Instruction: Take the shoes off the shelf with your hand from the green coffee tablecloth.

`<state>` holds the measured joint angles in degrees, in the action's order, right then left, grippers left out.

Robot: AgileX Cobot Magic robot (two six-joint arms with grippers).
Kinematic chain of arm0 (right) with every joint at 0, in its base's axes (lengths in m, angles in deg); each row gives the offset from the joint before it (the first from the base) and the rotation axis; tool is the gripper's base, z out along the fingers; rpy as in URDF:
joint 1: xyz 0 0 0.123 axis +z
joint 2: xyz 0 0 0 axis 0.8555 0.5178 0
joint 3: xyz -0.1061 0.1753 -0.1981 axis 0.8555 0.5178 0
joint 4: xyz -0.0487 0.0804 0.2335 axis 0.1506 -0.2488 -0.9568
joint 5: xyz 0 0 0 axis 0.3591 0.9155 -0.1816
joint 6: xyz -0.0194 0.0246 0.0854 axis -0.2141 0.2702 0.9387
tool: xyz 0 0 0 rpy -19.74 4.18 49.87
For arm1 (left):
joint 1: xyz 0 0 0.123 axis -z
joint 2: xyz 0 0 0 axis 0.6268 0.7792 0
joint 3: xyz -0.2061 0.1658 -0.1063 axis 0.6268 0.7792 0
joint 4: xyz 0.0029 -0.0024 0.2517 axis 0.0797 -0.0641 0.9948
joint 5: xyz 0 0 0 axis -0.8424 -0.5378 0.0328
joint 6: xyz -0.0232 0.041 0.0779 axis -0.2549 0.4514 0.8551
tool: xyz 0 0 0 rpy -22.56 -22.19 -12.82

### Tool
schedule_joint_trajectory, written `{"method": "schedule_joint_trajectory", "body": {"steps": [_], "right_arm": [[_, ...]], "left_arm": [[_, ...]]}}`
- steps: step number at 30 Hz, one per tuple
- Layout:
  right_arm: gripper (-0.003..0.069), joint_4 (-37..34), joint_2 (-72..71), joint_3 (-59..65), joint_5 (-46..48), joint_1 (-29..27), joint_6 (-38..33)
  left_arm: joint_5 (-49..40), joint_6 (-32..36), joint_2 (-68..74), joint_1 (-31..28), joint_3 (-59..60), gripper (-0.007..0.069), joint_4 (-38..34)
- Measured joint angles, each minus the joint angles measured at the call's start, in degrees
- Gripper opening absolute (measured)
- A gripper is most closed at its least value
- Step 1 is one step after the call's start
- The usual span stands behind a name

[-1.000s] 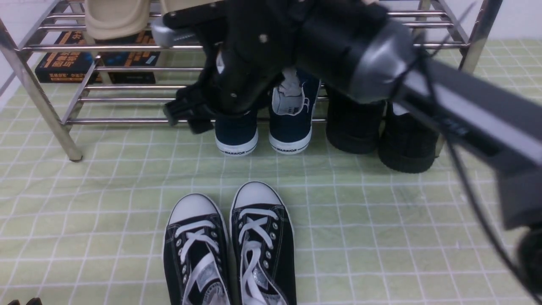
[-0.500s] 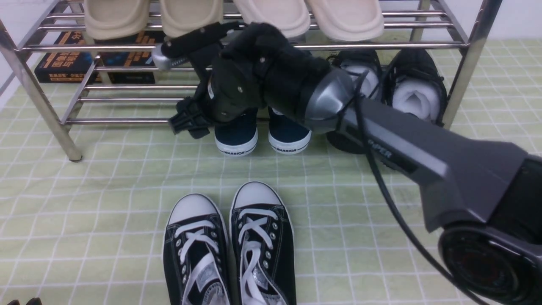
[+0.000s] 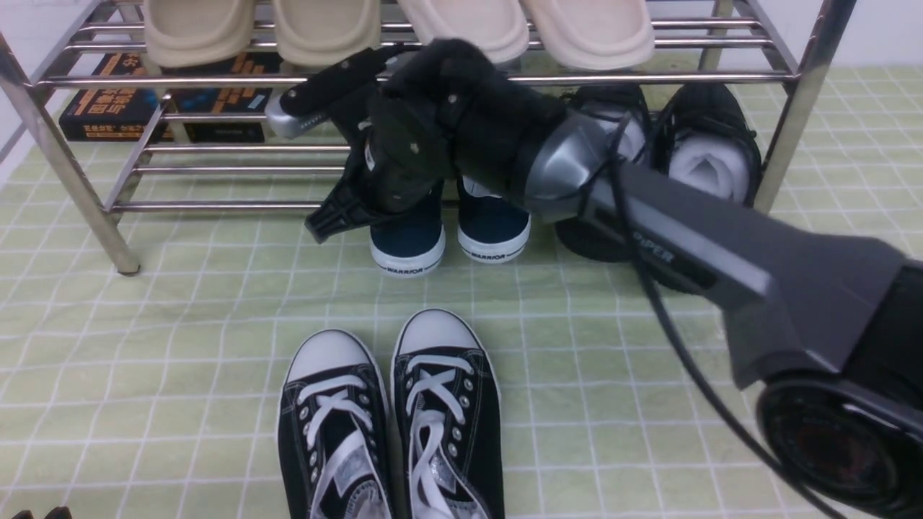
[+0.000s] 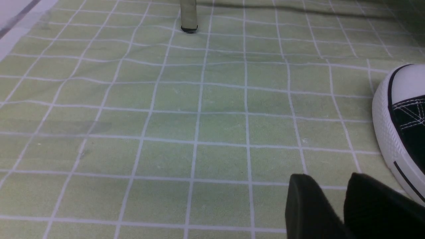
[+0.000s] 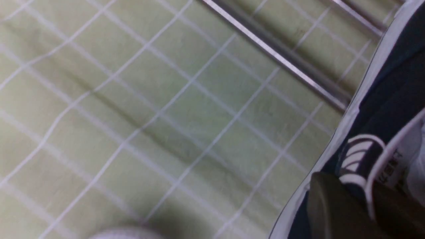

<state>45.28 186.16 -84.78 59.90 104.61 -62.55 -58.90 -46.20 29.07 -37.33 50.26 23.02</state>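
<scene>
The navy-blue shoes stand side by side at the front of the shelf's (image 3: 216,206) lower tier. The left shoe (image 3: 408,245) has its toe a little ahead of the right shoe (image 3: 495,232). My right gripper (image 3: 389,193) reaches down over the left shoe. In the right wrist view my right gripper (image 5: 368,202) is shut on that shoe's (image 5: 391,99) white-edged collar, one finger outside and one inside. My left gripper (image 4: 328,186) is part open and empty, low over the green tablecloth (image 4: 199,113). The tablecloth also shows in the front view (image 3: 180,324).
Black-and-white lace-up sneakers (image 3: 389,418) stand on the cloth in front; one toe shows in the left wrist view (image 4: 398,109). All-black sneakers (image 3: 692,158) sit right of the navy pair. Beige slippers (image 3: 324,29) lie on the upper tier. Books (image 3: 115,108) lie behind the shelf.
My right arm came down over the navy pair and closed in on the left shoe. That shoe has slid forward, its toe now ahead of its mate's.
</scene>
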Motion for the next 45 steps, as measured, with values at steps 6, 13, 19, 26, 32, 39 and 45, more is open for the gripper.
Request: {"method": "schedule_joint_trajectory", "body": {"steps": [6, 13, 19, 26, 32, 39, 45], "right_arm": [[0.0062, -8.23, -5.33, -0.01, 9.52, 0.11, -11.6], [0.0062, -14.9, -11.24, -0.06, 16.62, 2.45, -19.62], [0.0062, -15.66, -16.55, 0.01, 16.67, 4.98, -17.96], [0.0062, -14.4, -28.63, 8.64, 16.55, 8.9, -13.17], [0.0062, -10.98, -41.9, 27.69, 16.61, 11.19, -8.65], [0.0062, -8.26, -53.14, 51.88, 15.72, 11.39, -0.94], [0.0062, -5.1, -54.88, 65.13, 5.5, 11.39, 5.01]], "left_arm": [[0.0, 0.0, 0.0, 0.0, 0.0, 0.0214, 0.05], [0.0, 0.0, 0.0, 0.0, 0.0, 0.0223, 0.05], [0.0, 0.0, -0.04, 0.0, 0.0, 0.0232, 0.05], [0.0, 0.0, -0.04, 0.0, 0.0, 0.0234, 0.05], [0.0, 0.0, -0.04, 0.0, 0.0, 0.0237, 0.05], [0.0, 0.0, -0.04, 0.0, 0.0, 0.0239, 0.07], [0.0, 0.0, -0.04, 0.0, 0.0, 0.0239, 0.07]]}}
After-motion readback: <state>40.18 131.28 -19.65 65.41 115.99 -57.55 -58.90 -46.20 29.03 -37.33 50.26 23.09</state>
